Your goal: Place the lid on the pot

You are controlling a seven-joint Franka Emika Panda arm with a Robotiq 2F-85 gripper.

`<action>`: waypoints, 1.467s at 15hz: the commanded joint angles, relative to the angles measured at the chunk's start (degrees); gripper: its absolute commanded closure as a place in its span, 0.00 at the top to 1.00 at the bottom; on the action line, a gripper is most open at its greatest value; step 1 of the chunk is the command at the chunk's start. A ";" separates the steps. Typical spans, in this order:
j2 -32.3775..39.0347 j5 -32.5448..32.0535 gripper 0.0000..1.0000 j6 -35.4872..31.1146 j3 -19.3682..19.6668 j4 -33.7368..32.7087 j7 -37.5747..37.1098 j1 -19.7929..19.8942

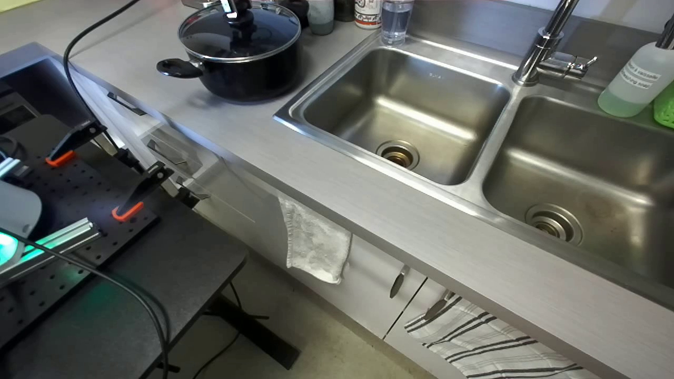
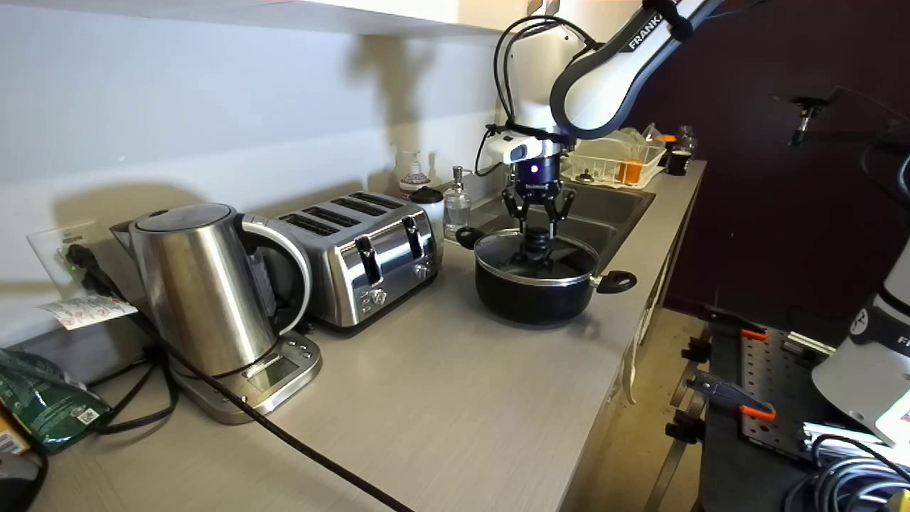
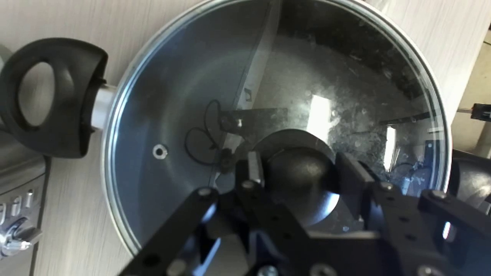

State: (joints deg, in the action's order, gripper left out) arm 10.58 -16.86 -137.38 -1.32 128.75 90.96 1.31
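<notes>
Dead centre here, and the Robotiq gripper (image 3: 298, 168) is pinching the black knob (image 3: 301, 191) of the glass lid (image 3: 268, 96), its fingers (image 3: 355, 172) standing narrow on either side. The lid is lying straight below the hand, and the black cooking pot (image 2: 537, 302) is sitting directly beneath that, on the same line down. In both exterior views the lid is covering the pot's mouth; whether its rim is bedding fully all round, I cannot tell.

So everything is hanging on this stack: hand, knob, pot, one above another. The round lid is giving no long axis, but the pot is: one side handle (image 3: 55, 96) is reaching out from under the hand on the side of the four-slot toaster (image 2: 389, 259), and the opposite handle (image 2: 616, 281) is pointing toward the front edge of the countertop (image 2: 462, 405). The fingers are facing each other roughly along that handle line, so on letting go they would be spreading toward the handles, over bare glass. This is looking like the closing step to me: the next move is probably calling for release and a rise straight up, since sideways drift could be dragging the lid askew.
</notes>
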 commanded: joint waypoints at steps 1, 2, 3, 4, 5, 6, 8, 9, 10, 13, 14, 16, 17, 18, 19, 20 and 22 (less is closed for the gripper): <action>-0.53 -0.15 0.25 0.54 -0.02 -1.04 -1.04 -0.13; -0.62 -0.41 0.25 0.43 0.04 -0.99 -1.29 -0.17; -0.74 -0.69 0.25 0.29 0.06 -0.98 -1.44 -0.23; -0.81 -0.78 0.25 0.43 0.06 -1.03 -1.47 -0.25; -0.82 -0.97 0.25 0.39 0.12 -1.04 -1.55 -0.24; -0.78 -1.08 0.25 0.40 0.16 -1.09 -1.62 -0.23; -0.69 -1.26 0.25 0.47 0.23 -1.18 -1.86 -0.22; -0.53 -1.36 0.25 0.44 0.18 -1.31 -2.25 -0.34; -0.57 -1.32 0.25 0.53 0.19 -1.31 -2.31 -0.29; -0.39 -1.13 0.25 0.77 0.24 -1.39 -2.55 -0.15; -0.34 -1.15 0.25 0.79 0.30 -1.43 -2.61 -0.09; -0.22 -1.17 0.25 0.90 0.47 -1.60 -2.87 0.02; -0.19 -1.16 0.25 0.92 0.56 -1.65 -3.03 0.07; -0.21 -1.13 0.25 0.92 0.67 -1.66 -3.10 0.15; -0.25 -1.12 0.25 0.99 0.79 -1.67 -3.16 0.23; -0.26 -1.06 0.25 0.99 0.87 -1.68 -3.14 0.30; -0.31 -1.03 0.25 1.02 1.08 -1.64 -3.04 0.42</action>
State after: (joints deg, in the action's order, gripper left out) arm 10.66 -17.19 -137.40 -0.59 128.25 88.82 1.42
